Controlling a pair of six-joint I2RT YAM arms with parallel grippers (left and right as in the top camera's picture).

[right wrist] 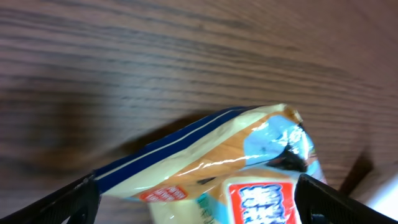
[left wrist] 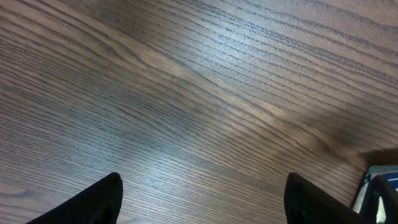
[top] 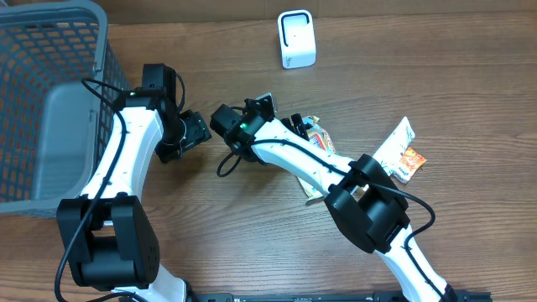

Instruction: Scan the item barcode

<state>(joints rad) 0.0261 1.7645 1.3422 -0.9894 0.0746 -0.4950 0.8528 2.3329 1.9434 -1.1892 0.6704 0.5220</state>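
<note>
A: How do things lie?

B: On the wooden surface [top: 470,67], a mesh basket [top: 92,50] sits left and the white scanner [top: 296,39] stands at the far edge. The snack packet [right wrist: 236,149] lies under the right gripper [right wrist: 199,194], whose jaws stand wide astride it. The left gripper [left wrist: 205,194] gapes over bare wood.

A: Best approach?

B: Probably to close on the packet's flat sides, leaving the barcode face uncovered for the scanner.

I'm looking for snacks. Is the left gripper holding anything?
No: the left gripper's black fingers stand apart with only bare brown wooden table between them.
</note>
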